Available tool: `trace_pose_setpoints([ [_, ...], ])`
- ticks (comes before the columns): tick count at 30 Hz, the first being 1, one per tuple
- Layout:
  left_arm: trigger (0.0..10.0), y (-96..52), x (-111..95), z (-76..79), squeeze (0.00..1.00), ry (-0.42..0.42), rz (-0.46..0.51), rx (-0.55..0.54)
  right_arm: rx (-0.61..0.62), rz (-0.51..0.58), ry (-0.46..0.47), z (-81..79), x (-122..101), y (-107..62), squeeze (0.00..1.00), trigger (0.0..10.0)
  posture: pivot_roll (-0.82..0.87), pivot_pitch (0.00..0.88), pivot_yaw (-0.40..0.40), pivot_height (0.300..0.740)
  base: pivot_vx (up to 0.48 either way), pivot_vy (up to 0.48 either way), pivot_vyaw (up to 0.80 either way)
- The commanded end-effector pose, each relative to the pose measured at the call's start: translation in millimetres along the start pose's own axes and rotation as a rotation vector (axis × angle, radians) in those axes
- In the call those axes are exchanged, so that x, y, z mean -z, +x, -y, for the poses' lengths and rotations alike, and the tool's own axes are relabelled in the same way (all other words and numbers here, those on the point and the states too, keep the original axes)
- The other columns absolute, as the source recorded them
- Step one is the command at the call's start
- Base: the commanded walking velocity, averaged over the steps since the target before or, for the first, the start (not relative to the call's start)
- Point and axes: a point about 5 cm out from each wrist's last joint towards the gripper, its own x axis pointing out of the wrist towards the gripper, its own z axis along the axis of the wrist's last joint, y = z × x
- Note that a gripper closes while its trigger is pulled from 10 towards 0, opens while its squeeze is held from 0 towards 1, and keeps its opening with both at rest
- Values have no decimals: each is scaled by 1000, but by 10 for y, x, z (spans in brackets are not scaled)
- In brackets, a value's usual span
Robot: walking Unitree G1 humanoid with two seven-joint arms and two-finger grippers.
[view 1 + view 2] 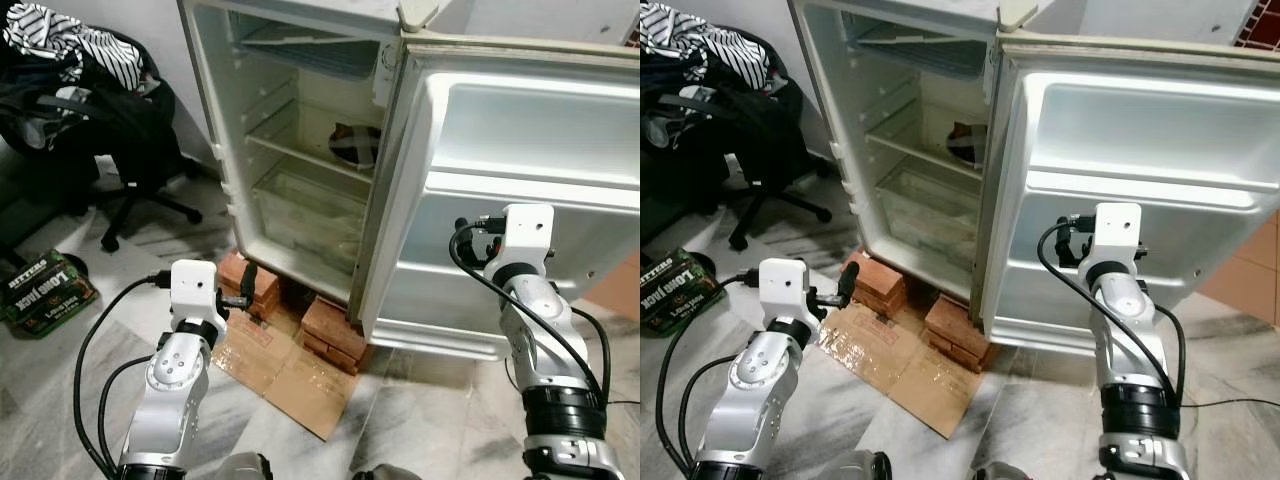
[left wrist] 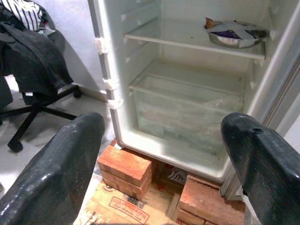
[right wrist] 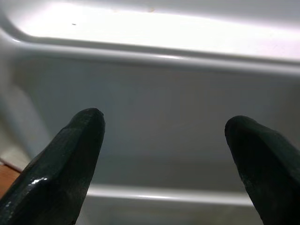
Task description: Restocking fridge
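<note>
The fridge (image 1: 300, 150) stands open on bricks (image 1: 335, 330), a foil-covered bowl (image 2: 234, 33) on its shelf. The left gripper (image 2: 164, 154) faces the drawer (image 2: 187, 108), jaws released; the right gripper (image 3: 164, 154), jaws also released, faces the door (image 1: 520, 180).

Fridge (image 1: 300, 150): white single-door unit, standing upright, raised off the floor on stacks of red bricks (image 1: 335, 330). Door (image 1: 520, 200) swung fully open to the robot's right, its moulded white inner face and door shelves shown bare. Interior pale and lit; a freezer compartment (image 1: 310, 45) is seen at the top, a white shelf (image 2: 192, 42) below it, and a clear crisper drawer (image 2: 187, 110) at the bottom. One item is stored: a metal bowl (image 2: 236, 33) with a taped covering, resting on the shelf toward the hinge side.
</note>
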Motion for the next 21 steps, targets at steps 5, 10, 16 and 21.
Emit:
trace_pose_setpoints([
  [5, 10000, -40, 17, -6, 0, 8, -12, -6, -48, -26, 79, -214, 26, 5, 0, 10000, 2, 119, 23, 740, 0, 0, 0],
  [10, 10000, -56, 11, 6, 0, 7, -14, -4, -149, -61, 175, -588, 15, 49, 0, 10000, 17, 126, 19, 740, 0, 0, 0],
  [16, 10000, -96, 0, 17, 0, 10, -16, -5, -276, -75, 207, -1015, -40, 107, 0, 10000, 54, 137, 9, 740, 0, 0, 0],
  [21, 10000, -204, 29, -66, 0, 14, -34, -45, -274, -77, 201, -1147, -69, 153, 0, 10000, 86, 150, -1, 740, 0, 0, 0],
])
